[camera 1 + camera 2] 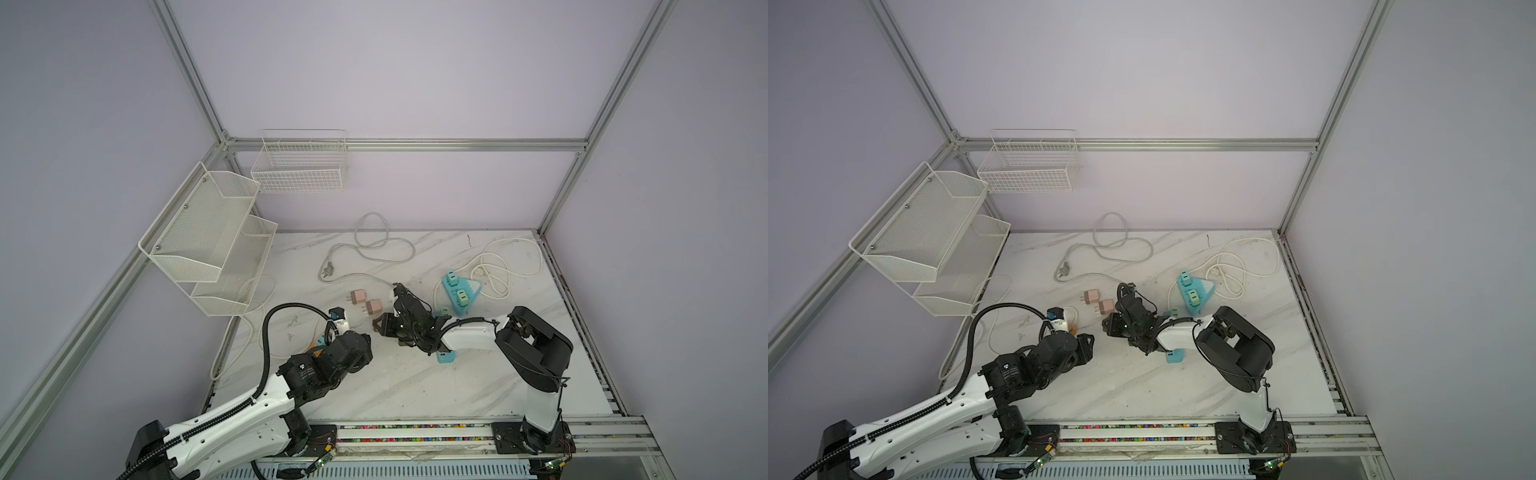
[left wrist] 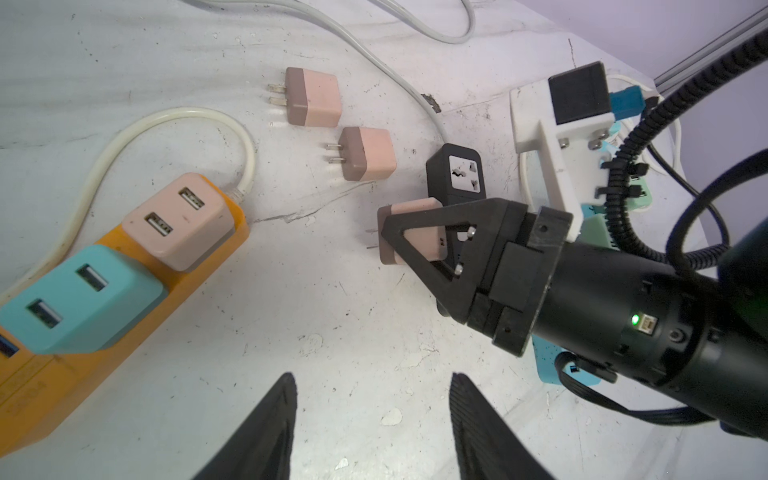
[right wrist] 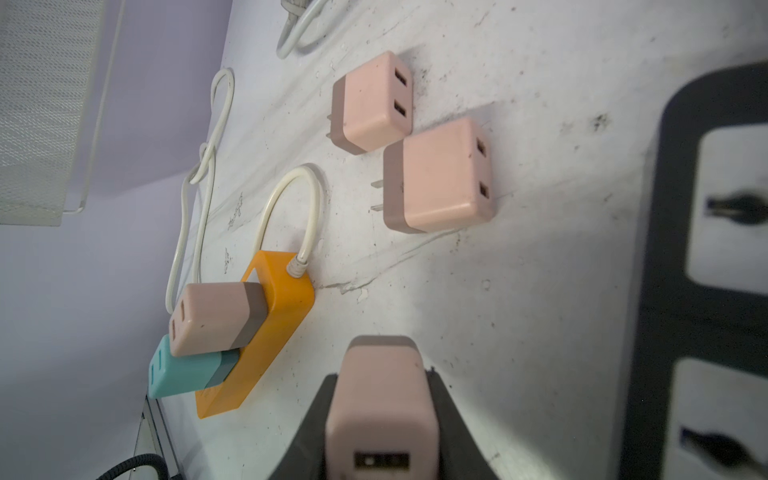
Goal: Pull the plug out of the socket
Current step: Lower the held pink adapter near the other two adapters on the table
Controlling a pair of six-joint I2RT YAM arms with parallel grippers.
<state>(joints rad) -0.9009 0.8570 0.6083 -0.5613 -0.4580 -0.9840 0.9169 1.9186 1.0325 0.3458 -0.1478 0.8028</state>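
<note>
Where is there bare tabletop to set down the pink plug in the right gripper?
Widest bare tabletop: near middle, between left arm and right arm. A smaller patch lies between the orange power strip and the held pink plug. Crowded: around the two loose pink plugs, black socket block and teal power strip.

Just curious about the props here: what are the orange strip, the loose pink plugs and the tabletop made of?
Orange strip: looks like moulded plastic, smooth with a slight sheen.
Pink plugs: matte plastic with rounded edges; bare metal prongs.
Tabletop: marble-patterned with grey veins, scuffed; stone or printed laminate, I cannot tell which.
</note>
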